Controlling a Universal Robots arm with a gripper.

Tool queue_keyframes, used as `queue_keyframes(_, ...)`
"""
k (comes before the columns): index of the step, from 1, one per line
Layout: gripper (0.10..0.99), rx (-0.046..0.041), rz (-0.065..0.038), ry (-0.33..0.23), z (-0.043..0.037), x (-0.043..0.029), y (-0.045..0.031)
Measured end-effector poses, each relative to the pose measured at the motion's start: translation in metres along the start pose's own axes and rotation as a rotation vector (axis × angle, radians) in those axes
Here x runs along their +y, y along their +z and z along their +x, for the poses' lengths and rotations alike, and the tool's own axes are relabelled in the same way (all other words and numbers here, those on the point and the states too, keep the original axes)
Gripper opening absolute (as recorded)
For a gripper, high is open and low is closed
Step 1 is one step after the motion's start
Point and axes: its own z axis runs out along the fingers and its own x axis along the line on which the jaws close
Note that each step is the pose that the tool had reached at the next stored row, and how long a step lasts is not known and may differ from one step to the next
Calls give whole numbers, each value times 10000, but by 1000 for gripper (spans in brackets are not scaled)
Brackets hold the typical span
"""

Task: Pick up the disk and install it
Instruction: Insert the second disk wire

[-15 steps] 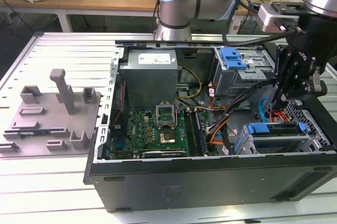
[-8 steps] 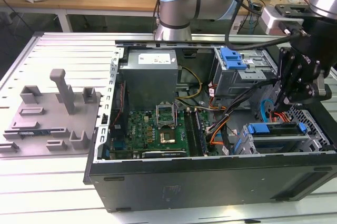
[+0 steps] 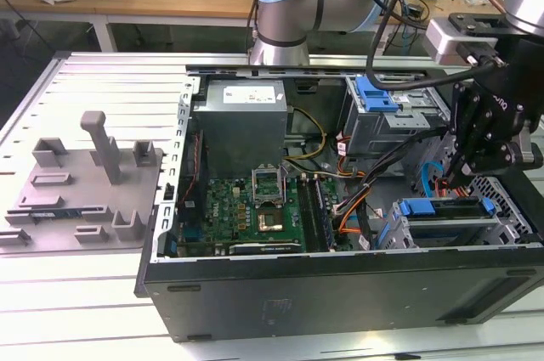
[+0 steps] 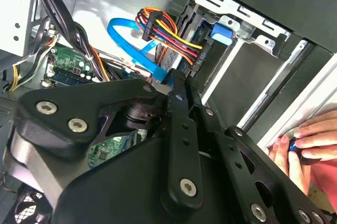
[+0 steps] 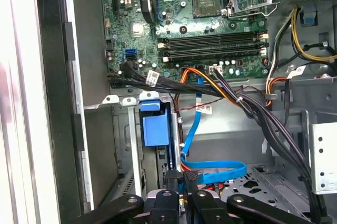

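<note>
The disk (image 3: 444,223), silver with a blue frame, sits on edge in the drive bay at the front corner of the open computer case, on the exterior view's right. Its blue frame end (image 5: 155,128) shows in the first wrist view, and a blue tab (image 4: 221,33) shows in the second wrist view. My gripper (image 3: 452,176) hangs just above the back of that bay, beside the disk's rear end and the cables. The fingertips (image 5: 181,177) stand close together with the orange, red and yellow plug between them.
A flat blue cable (image 5: 210,170) loops under the fingers. Black cable bundles (image 5: 253,108) cross toward the motherboard (image 3: 255,208). A second blue-framed drive (image 3: 378,96) sits in the upper cage. A person's hand (image 4: 310,139) rests at the case edge. A grey fixture plate (image 3: 85,183) lies outside the case.
</note>
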Motion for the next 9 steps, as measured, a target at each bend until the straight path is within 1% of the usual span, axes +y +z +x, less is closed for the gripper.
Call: queue_keyframes(9, 161, -1, 0, -6, 32, -3, 14)
